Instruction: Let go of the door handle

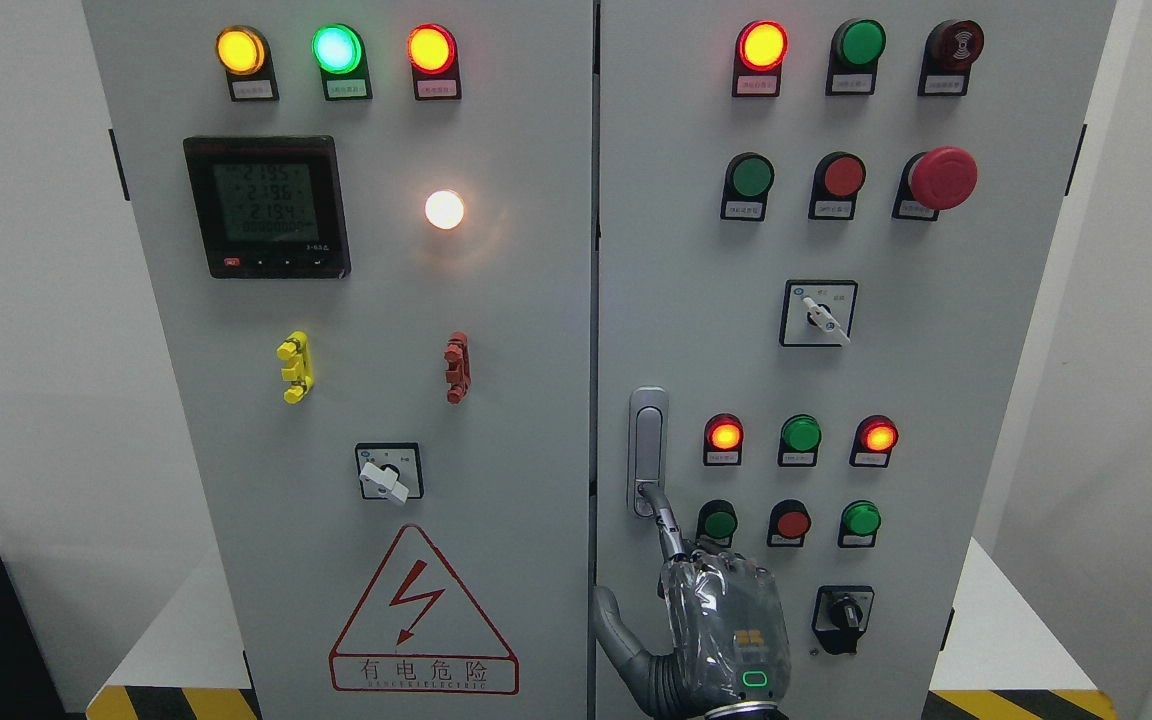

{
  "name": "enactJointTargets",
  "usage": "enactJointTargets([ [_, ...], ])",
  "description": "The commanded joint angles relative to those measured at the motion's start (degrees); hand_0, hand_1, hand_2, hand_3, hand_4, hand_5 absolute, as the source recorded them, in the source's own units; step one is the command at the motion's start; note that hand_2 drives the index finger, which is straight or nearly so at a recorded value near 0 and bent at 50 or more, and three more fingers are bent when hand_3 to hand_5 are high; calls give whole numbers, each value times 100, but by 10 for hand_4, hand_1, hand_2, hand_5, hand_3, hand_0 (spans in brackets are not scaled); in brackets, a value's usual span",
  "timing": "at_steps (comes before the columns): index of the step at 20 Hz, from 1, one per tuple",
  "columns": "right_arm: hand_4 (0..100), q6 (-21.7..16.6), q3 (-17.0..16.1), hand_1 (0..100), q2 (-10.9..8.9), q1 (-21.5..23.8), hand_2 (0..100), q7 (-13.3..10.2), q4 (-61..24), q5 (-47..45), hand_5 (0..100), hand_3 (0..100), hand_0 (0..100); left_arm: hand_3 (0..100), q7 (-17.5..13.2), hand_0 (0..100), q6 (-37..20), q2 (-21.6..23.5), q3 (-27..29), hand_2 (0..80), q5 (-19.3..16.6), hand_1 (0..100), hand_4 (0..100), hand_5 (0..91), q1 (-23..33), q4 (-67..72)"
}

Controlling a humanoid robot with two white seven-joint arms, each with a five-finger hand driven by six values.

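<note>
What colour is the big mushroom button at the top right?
Red. The big mushroom button shows best in the head view, on the right door.

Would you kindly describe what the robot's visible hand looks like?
The hand is grey metal with slim jointed fingers and a darker thumb. A clear, glossy plastic cover wraps its back, which carries a small orange square marking and a green glowing rounded outline near the wrist.

A digital meter [267, 206] sits above a yellow clip [295, 367], a red clip [456, 367] and a warning triangle [423, 612].
</note>
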Motion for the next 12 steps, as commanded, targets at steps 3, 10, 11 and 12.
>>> enactJointTargets([
  [3, 711, 12, -6, 237, 8, 3, 0, 15, 146, 1, 696, 751, 380, 106, 2, 0, -13, 0, 0, 47, 0, 0, 4, 0, -1, 0],
  [10, 714, 12, -6, 236, -1, 12, 0, 15, 234, 36, 697, 755, 378, 107, 2, 0, -4, 0, 0, 47, 0, 0, 4, 0, -1, 0],
  [11, 714, 12, -6, 236, -1, 12, 0, 15, 252, 89, 697, 756, 378, 107, 2, 0, -13, 0, 0, 46, 0, 0, 5, 0, 8, 0],
  [12, 714, 12, -6, 236, 8, 12, 0, 15, 252, 107, 697, 757, 377, 107, 2, 0, -13, 0, 0, 46, 0, 0, 5, 0, -1, 0],
])
